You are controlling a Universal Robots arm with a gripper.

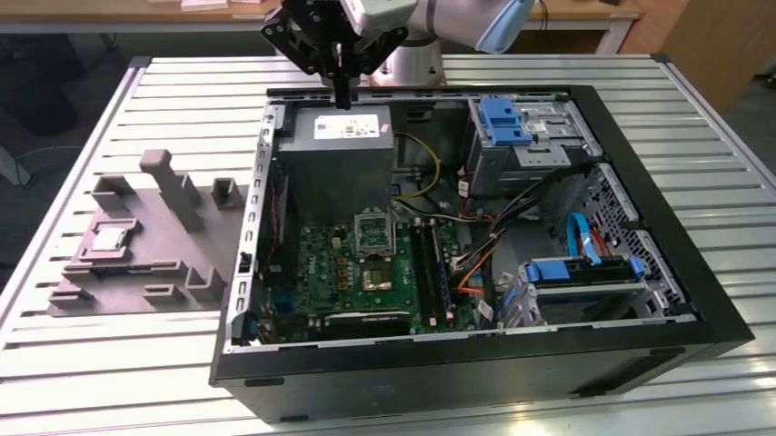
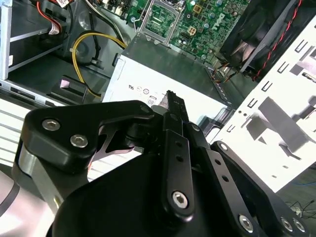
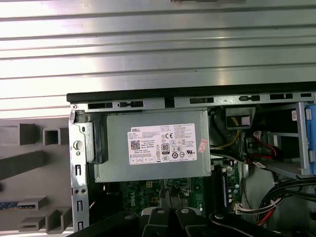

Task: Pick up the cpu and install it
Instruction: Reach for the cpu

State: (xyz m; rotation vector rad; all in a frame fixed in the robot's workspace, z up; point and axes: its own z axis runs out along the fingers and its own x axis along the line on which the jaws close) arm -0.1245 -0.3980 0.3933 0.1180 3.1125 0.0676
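Slatted metal table (image 1: 97, 363) carries everything. Nearest, the open computer case (image 1: 485, 363) lies on its side so its motherboard (image 1: 363, 272) faces up, and the CPU socket (image 1: 373, 234) looks unfilled. On the exterior view's left, the cpu (image 1: 112, 238) sits in a recess of a grey fixture (image 1: 145, 272) (squared up for picking, I judge). Farthest back, my gripper (image 1: 343, 102) hangs over the power supply (image 1: 345, 136), clenched on nothing, well apart from the cpu.

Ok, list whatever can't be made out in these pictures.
- cpu, exterior view: too small to tell which way it faces on the grey fixture.
- Power supply, second wrist view: partly hidden behind the gripper.
- Green board, first wrist view: mostly hidden under the power supply.
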